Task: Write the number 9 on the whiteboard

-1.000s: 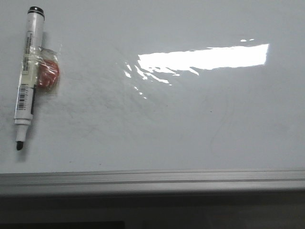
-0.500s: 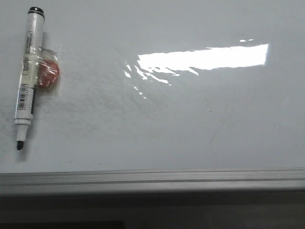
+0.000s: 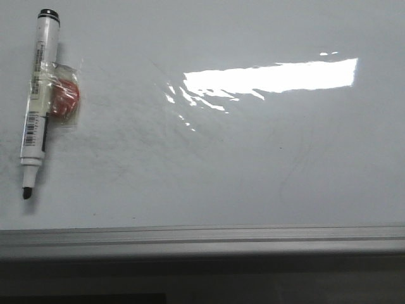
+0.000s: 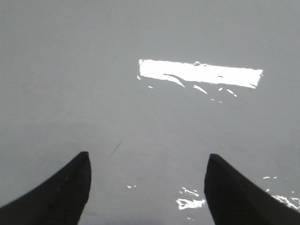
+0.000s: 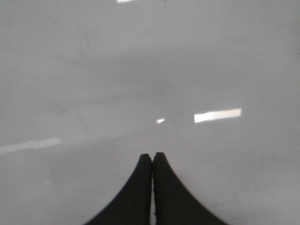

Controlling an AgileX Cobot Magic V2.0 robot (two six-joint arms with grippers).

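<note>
- A marker (image 3: 38, 101), uncapped, tip toward the frame, is seen lying at the far left of the whiteboard (image 3: 253, 164), touching a red object in clear wrap (image 3: 63, 99).
- No drawn 9 is seen; only grey smudges and glare.
- Left gripper (image 4: 147, 161): jaws wide apart, nothing held.
- Right gripper (image 5: 153, 157): jaws pressed together, nothing between them.

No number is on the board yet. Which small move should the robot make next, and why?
Probably bring the left gripper, which is open, toward the marker to grasp it. The marker lies uncapped and untouched at the left of the whiteboard, beside a red object, and the right gripper is shut and empty.
</note>
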